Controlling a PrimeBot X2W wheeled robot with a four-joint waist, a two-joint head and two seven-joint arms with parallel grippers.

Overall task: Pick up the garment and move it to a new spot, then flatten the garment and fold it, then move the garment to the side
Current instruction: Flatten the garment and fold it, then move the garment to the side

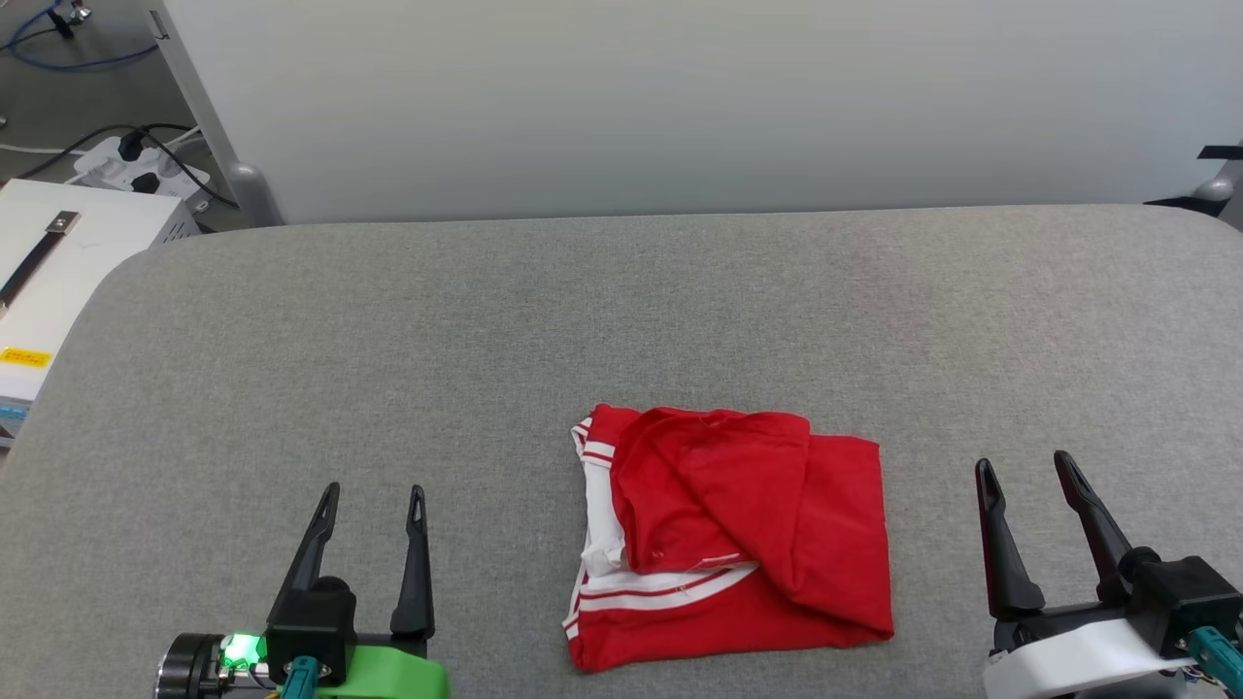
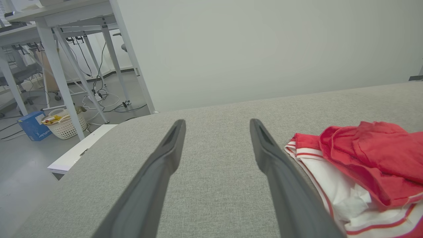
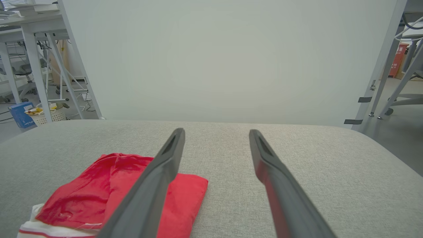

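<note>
The garment (image 1: 728, 539), red with white sleeve cloth and red-and-white striped trim, lies in a loosely folded heap on the grey table (image 1: 486, 320), near its front edge and a little right of centre. My left gripper (image 1: 374, 495) rests open at the lower left, well clear of the cloth, with nothing between its fingers. To the right of the heap my right gripper (image 1: 1024, 466) is open and empty too. In the left wrist view the garment (image 2: 363, 165) shows beside the left gripper (image 2: 216, 124). In the right wrist view the garment (image 3: 109, 195) lies left of the right gripper (image 3: 216, 132).
A pale wall panel (image 1: 680, 97) stands behind the table's far edge. A white box (image 1: 58, 272) and a power strip (image 1: 136, 170) with cables sit off the table's left side. White desk legs (image 2: 59, 76) and a basket (image 2: 64, 124) stand on the floor beyond.
</note>
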